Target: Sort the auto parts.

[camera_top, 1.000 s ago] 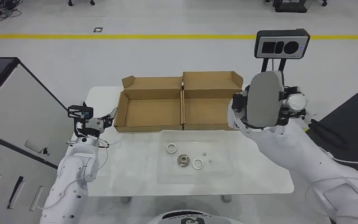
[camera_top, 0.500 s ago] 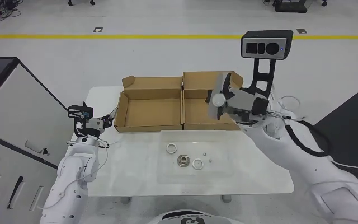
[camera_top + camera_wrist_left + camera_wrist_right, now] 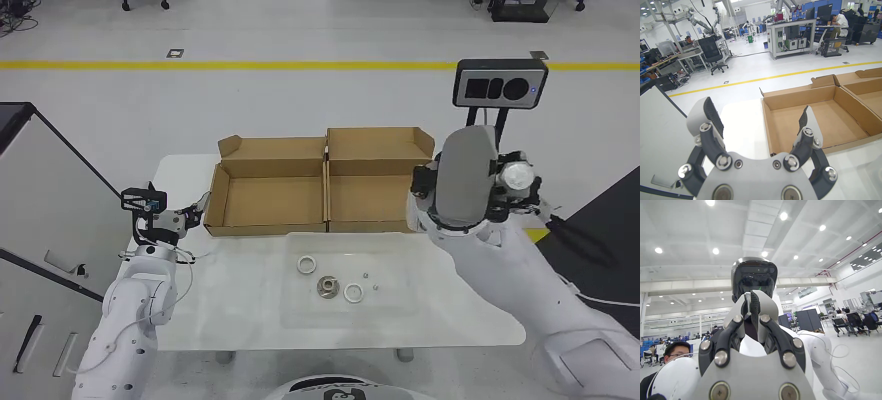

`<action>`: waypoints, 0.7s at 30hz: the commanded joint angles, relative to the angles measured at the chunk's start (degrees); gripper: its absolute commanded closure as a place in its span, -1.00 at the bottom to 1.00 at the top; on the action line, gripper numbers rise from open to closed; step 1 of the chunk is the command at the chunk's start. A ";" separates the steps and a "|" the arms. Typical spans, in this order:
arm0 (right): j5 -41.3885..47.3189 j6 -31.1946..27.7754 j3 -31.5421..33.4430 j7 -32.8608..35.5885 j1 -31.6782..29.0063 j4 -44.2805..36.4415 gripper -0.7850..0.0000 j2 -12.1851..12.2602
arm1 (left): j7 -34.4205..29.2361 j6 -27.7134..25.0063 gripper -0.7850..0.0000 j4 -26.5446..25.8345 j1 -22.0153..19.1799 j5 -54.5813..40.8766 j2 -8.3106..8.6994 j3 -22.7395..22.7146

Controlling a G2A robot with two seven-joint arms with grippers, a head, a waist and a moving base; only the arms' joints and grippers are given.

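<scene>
Right gripper (image 3: 750, 299) raised, shut tight on a bolt (image 3: 748, 303); left gripper (image 3: 757, 115) wide open, empty.
The bolt looks small, stiff and light, its threads aiding grip; a mid-shank pinch seems right; the right wrist view gives the bolt between the pads, above the table's (image 3: 450, 320) right side; the top view gives rings (image 3: 307, 265) and a bearing (image 3: 326, 287) lying mid-table, near side of two boxes (image 3: 268, 195); left gripper just left of them.

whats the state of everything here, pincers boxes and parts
left pincer, open, holding nothing
right pincer, shut on a bolt
left box, open, empty
right box, open, visible part empty
rings, lying loose on the table
</scene>
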 commanded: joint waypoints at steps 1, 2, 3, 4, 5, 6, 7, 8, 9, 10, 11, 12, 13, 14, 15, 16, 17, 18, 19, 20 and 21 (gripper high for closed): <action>-1.34 0.67 0.60 -0.15 -0.18 0.47 1.00 -0.24 | 0.00 0.00 -1.00 0.00 0.00 0.00 0.00 0.00; -2.54 1.15 1.00 -0.26 -0.20 0.75 1.00 -0.32 | 0.00 0.00 -1.00 0.00 0.00 0.00 0.00 0.00; -4.14 1.72 1.47 -0.40 -0.18 1.01 1.00 -0.37 | 0.00 0.00 -1.00 0.00 0.00 0.00 0.00 0.00; -5.51 2.27 1.86 -0.80 -0.26 1.13 1.00 -0.43 | 0.00 0.00 -1.00 0.00 0.00 0.00 0.00 0.00; -6.98 2.85 2.23 -1.31 -0.37 1.19 1.00 -0.49 | 0.00 0.00 -1.00 0.00 0.00 0.00 0.00 0.00; -8.79 3.55 2.64 -1.67 -0.42 1.32 1.00 -0.52 | 0.00 0.00 -1.00 0.00 0.00 0.00 0.00 0.00; -10.60 4.21 3.05 -2.08 -0.48 1.33 1.00 -0.55 | 0.00 0.00 -1.00 0.00 0.00 0.00 0.00 0.00; -12.22 4.92 3.35 -2.56 -0.64 1.33 1.00 -0.59 | 0.00 0.00 -1.00 0.00 0.00 0.00 0.00 0.00; -13.74 5.56 3.66 -2.98 -0.80 1.29 1.00 -0.63 | 0.00 0.00 -1.00 0.00 0.00 0.00 0.00 0.00; -15.18 6.17 3.96 -3.34 -0.95 1.24 1.00 -0.66 | 0.00 0.00 -1.00 0.00 0.00 0.00 0.00 0.00; -16.09 6.63 4.15 -3.68 -1.17 1.02 1.00 -0.73 | 0.00 0.00 -1.00 0.00 0.00 0.00 0.00 0.00; -16.56 6.85 4.30 -3.97 -1.42 0.75 1.00 -0.81 | 0.00 0.00 -1.00 0.00 0.00 0.00 0.00 0.00; -16.86 6.99 4.43 -4.15 -1.65 0.56 1.00 -0.91 | 0.00 0.00 -1.00 0.00 0.00 0.00 0.00 0.00; -16.99 7.14 4.53 -4.26 -1.87 0.41 1.00 -1.01 | 0.00 0.00 -1.00 0.00 0.00 0.00 0.00 0.00; -16.93 7.18 4.59 -4.25 -2.00 0.28 1.00 -1.08 | 0.00 0.00 -1.00 0.00 0.00 0.00 0.00 0.00; -16.48 7.15 4.62 -4.08 -2.27 0.08 1.00 -1.25 | 0.00 0.00 -1.00 0.00 0.00 0.00 0.00 0.00; -15.90 7.11 4.61 -3.87 -2.48 -0.05 1.00 -1.38 | 0.00 0.00 -1.00 0.00 0.00 0.00 0.00 0.00; -15.07 6.89 4.60 -3.57 -2.66 -0.25 1.00 -1.53 | 0.00 0.00 -1.00 0.00 0.00 0.00 0.00 0.00; -13.91 6.67 4.55 -3.37 -2.88 -0.41 1.00 -1.70 | 0.00 0.00 -1.00 0.00 0.00 0.00 0.00 0.00; -12.70 6.40 4.54 -3.06 -3.07 -0.56 1.00 -1.87 | 0.00 0.00 -1.00 0.00 0.00 0.00 0.00 0.00; -11.86 6.20 4.62 -2.49 -3.13 -0.60 1.00 -2.02 | 0.00 0.00 -1.00 0.00 0.00 0.00 0.00 0.00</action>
